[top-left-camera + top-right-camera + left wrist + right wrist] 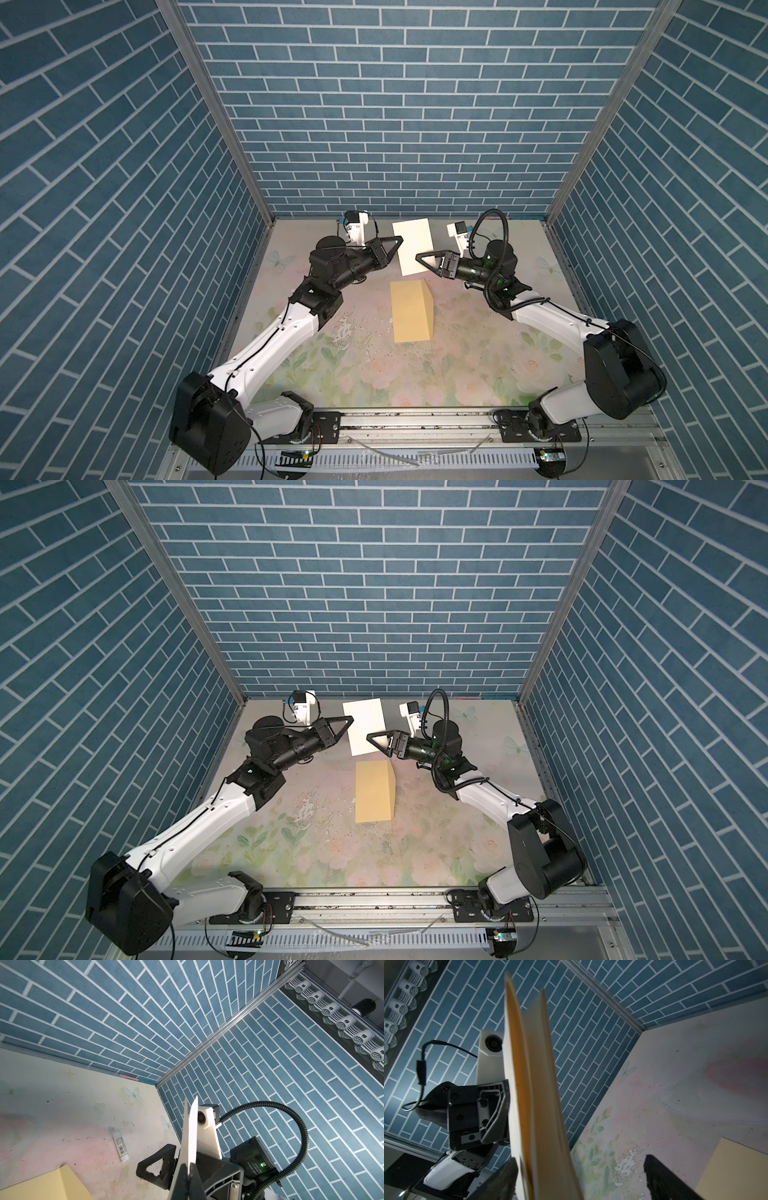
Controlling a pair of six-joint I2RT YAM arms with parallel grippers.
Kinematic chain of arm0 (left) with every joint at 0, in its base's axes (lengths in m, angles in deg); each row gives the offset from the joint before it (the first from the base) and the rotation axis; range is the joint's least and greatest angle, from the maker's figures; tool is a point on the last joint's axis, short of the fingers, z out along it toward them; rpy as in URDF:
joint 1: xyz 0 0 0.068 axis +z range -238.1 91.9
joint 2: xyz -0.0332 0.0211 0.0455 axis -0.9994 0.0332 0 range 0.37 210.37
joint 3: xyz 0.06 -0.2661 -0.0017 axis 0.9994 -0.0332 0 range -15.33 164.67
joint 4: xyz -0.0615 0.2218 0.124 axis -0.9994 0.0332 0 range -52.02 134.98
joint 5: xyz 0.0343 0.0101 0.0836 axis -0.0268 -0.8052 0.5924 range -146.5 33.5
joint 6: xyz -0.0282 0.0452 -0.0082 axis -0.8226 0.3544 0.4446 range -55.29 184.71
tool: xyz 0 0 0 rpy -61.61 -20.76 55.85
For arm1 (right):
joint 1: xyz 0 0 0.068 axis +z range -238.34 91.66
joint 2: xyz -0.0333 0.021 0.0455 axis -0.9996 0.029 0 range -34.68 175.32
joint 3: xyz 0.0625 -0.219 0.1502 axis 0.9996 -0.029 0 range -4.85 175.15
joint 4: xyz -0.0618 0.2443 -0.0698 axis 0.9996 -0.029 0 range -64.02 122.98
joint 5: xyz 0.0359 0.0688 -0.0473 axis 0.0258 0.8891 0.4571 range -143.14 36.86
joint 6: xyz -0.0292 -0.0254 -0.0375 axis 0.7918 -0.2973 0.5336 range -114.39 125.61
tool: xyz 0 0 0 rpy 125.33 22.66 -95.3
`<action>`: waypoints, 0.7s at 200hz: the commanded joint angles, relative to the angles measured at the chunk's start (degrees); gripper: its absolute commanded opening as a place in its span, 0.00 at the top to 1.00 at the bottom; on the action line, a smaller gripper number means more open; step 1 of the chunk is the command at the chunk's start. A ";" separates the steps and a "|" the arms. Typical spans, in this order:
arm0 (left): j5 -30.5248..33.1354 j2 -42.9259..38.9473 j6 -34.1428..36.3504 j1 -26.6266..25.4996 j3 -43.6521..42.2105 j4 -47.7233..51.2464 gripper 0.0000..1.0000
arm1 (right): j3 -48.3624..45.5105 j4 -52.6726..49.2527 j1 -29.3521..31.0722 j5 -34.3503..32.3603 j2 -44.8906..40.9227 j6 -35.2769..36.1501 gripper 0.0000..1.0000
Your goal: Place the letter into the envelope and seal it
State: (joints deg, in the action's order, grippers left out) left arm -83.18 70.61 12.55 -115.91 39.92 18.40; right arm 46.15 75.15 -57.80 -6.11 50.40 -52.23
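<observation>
The step in hand looks like a regrasp of the letter [413,245] in mid-air, before any insertion. The left gripper [398,241] is clamped on one side edge of the sheet and holds it clear of the table [457,353], beyond the far short end of the envelope [409,311]. The right gripper [420,259] sits at the opposite edge, low down on the corner nearest the envelope. Its fingers [662,1178] are spread wide, with the paper standing between them and close to one finger, so it grips nothing.

The next move probably calls for the right gripper to close on that edge without buckling the thin sheet. The letter's leading edge would then have to be brought round and lowered to the envelope's mouth.

The letter looks plain and pale from above. The wrist views show it doubled over, with two leaves parting slightly at the free end. No ornate border can be made out.

The envelope lies flat, yellow-tan, with its flap [428,309] raised along one long side. A white glue stick [121,1148] lies on the table beyond the envelope's far corner, untouched.
</observation>
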 commanded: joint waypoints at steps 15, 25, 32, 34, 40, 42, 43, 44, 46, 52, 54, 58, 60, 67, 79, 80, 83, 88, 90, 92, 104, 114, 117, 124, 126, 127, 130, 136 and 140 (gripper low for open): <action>-0.10 0.56 0.37 0.47 -0.49 -1.03 1.00 | -1.76 10.80 0.30 3.20 -0.17 -6.40 0.23; 0.28 0.39 0.88 0.48 -0.66 -0.43 1.00 | -1.94 11.07 0.28 3.08 -0.43 -6.30 0.26; 0.60 0.30 1.36 0.47 -0.74 0.06 1.00 | -2.11 11.09 0.30 3.07 -0.57 -6.28 0.29; 0.69 0.33 1.43 0.43 -0.75 0.15 1.00 | -2.13 10.98 0.26 3.01 -0.60 -6.31 0.30; 0.87 0.17 1.77 0.47 -0.75 0.53 1.00 | -2.11 10.83 0.23 2.97 -0.72 -6.32 0.33; 0.91 0.16 1.90 0.45 -0.75 0.62 1.00 | -2.13 10.76 0.22 2.89 -0.71 -6.32 0.34; 0.92 0.16 1.98 0.47 -0.75 0.65 1.00 | -2.18 10.75 0.22 2.85 -0.71 -6.32 0.35; 0.97 0.12 2.02 0.47 -0.75 0.71 1.00 | -2.20 10.66 0.22 2.83 -0.70 -6.32 0.35; 1.00 0.09 2.14 0.48 -0.75 0.84 1.00 | -2.22 10.56 0.22 2.81 -0.70 -6.23 0.36; 1.14 0.08 2.38 0.49 -0.68 1.22 1.00 | -2.14 10.31 0.23 2.85 -0.70 -6.17 0.39; 1.18 0.08 2.50 0.48 -0.67 1.34 1.00 | -2.14 10.21 0.22 2.82 -0.75 -6.08 0.39; 1.27 0.03 2.67 0.53 -0.66 1.50 1.00 | -2.14 9.96 0.22 2.77 -0.80 -5.98 0.42; 1.32 0.06 2.76 0.56 -0.73 1.59 1.00 | -2.14 9.84 0.17 2.73 -0.84 -5.97 0.44; 1.45 0.00 3.05 0.57 -0.75 1.85 1.00 | -2.22 9.69 0.22 2.49 -0.94 -5.75 0.48; 1.83 0.04 3.65 0.57 -0.88 2.44 1.00 | -2.31 8.54 0.21 1.96 -1.22 -5.08 0.56; 1.86 0.06 3.74 0.57 -0.90 2.44 1.00 | -2.26 8.36 0.22 1.90 -1.27 -5.04 0.57; 1.91 0.04 3.88 0.57 -0.92 2.56 1.00 | -2.31 8.03 0.22 1.76 -1.31 -4.79 0.59; 2.10 0.04 4.04 0.57 -1.01 2.73 1.00 | -2.29 7.42 0.26 1.49 -1.47 -4.24 0.63; 2.14 0.07 4.12 0.57 -1.08 2.77 1.00 | -2.31 7.10 0.23 1.43 -1.55 -4.06 0.64; 2.22 0.07 4.20 0.57 -1.14 2.83 1.00 | -2.29 6.82 0.15 1.28 -1.62 -3.91 0.65; 2.44 0.14 4.87 0.57 -1.41 3.41 1.00 | -2.31 4.39 0.17 0.48 -2.14 -2.37 0.74; 2.74 0.33 5.57 0.56 -1.53 4.12 1.00 | -2.31 1.83 0.21 -0.33 -2.58 -0.92 0.81; 2.88 0.34 5.90 0.50 -1.54 4.38 1.00 | -2.25 0.91 0.22 -0.62 -2.71 -0.35 0.83; 3.19 0.44 6.49 0.57 -1.67 5.19 1.00 | -2.14 -1.08 0.22 -1.17 -3.10 1.01 0.86; 3.38 0.45 6.69 0.50 -1.71 5.36 1.00 | -2.14 -1.62 0.22 -1.35 -3.26 1.34 0.87; 3.43 0.48 6.79 0.53 -1.76 5.44 1.00 | -2.14 -1.86 0.17 -1.42 -3.30 1.47 0.87; 3.57 0.44 6.99 0.43 -1.91 5.64 1.00 | -2.14 -2.45 0.21 -1.65 -3.49 1.95 0.88; 3.96 0.56 7.52 0.50 -2.19 5.98 1.00 | -2.14 -4.04 0.24 -2.25 -3.72 2.76 0.90; 4.25 0.52 7.79 0.46 -2.44 6.26 1.00 | -2.14 -5.25 0.22 -2.70 -3.92 3.44 0.92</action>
State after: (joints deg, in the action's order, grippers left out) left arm -80.56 70.63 17.05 -115.74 38.95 22.25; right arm 45.10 75.98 -57.71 -6.29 49.00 -53.68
